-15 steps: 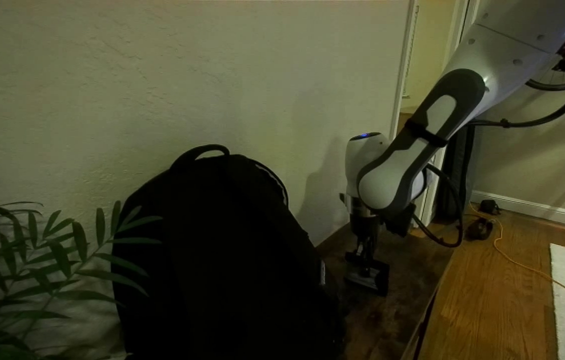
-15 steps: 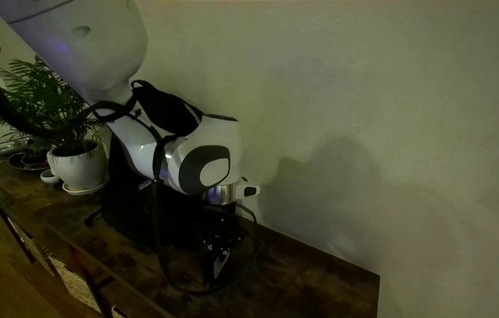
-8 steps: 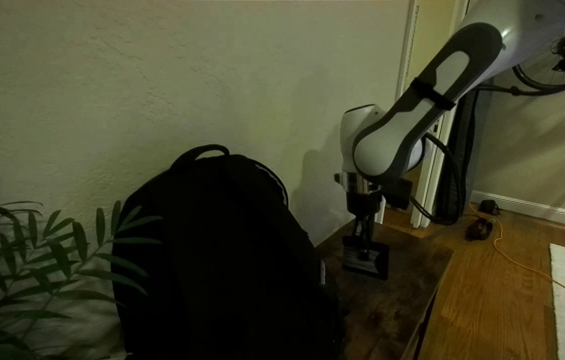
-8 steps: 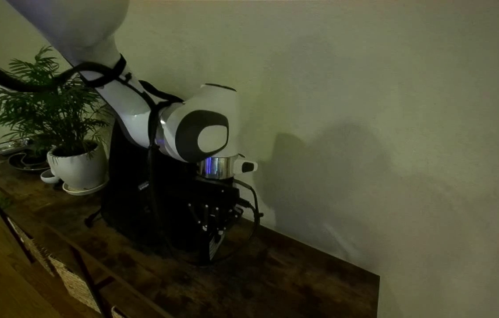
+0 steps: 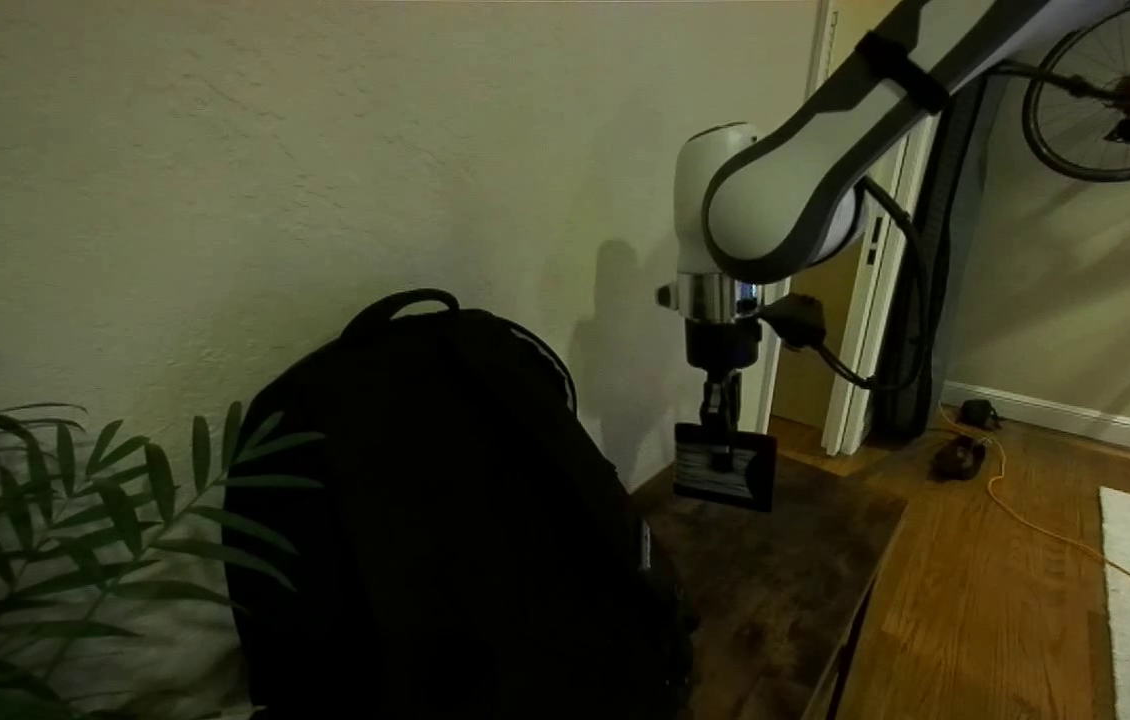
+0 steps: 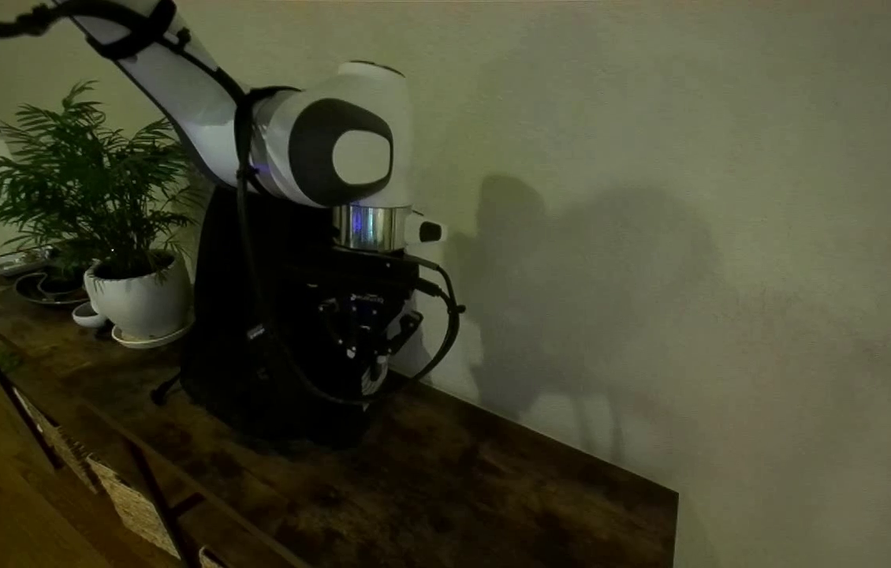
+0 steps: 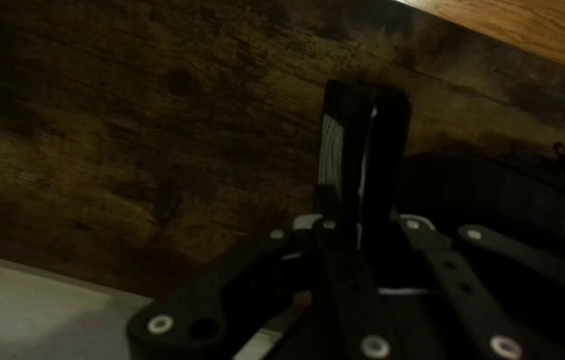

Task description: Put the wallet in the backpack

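At the far left of an exterior view, plant leaves (image 5: 159, 478) are overlapping the edge of the backpack (image 5: 445, 520), which is standing on the bench (image 5: 795, 580); its fabric is looking too dark to show whether any opening is gaping. To the right of it, the wallet (image 5: 697, 475) is hanging above the bench, near the backpack but apart from it, and the fingers (image 5: 722, 458) are clamping it by its two faces. Picking up is thus looking done. Placing is waiting: the arm (image 5: 755, 215) is probably needing to bring the wallet over to the backpack, find a way in and let go inside.
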{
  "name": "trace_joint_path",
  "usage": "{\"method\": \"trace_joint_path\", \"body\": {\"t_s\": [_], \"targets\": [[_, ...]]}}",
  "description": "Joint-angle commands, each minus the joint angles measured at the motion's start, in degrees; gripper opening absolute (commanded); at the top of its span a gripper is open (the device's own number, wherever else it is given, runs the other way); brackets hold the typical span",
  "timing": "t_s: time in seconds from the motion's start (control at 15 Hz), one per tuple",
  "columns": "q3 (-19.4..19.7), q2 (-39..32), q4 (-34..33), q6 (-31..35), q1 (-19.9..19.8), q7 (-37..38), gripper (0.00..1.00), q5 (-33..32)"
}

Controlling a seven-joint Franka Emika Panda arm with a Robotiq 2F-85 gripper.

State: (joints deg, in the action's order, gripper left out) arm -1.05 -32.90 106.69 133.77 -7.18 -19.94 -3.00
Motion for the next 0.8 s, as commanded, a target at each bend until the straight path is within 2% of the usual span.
{"method": "trace_joint_path", "body": {"t_s": [0.0, 0.33, 0.73], "targets": [[-0.9, 7.4, 4.6, -0.3, 0.1, -1.7, 0.05, -0.2], [-1.7, 12.2, 5.5, 1.2, 0.5, -3.2, 0.05, 0.0], [-2.9, 14.8, 5.9, 3.9, 0.8, -6.0, 0.05, 0.7]]}}
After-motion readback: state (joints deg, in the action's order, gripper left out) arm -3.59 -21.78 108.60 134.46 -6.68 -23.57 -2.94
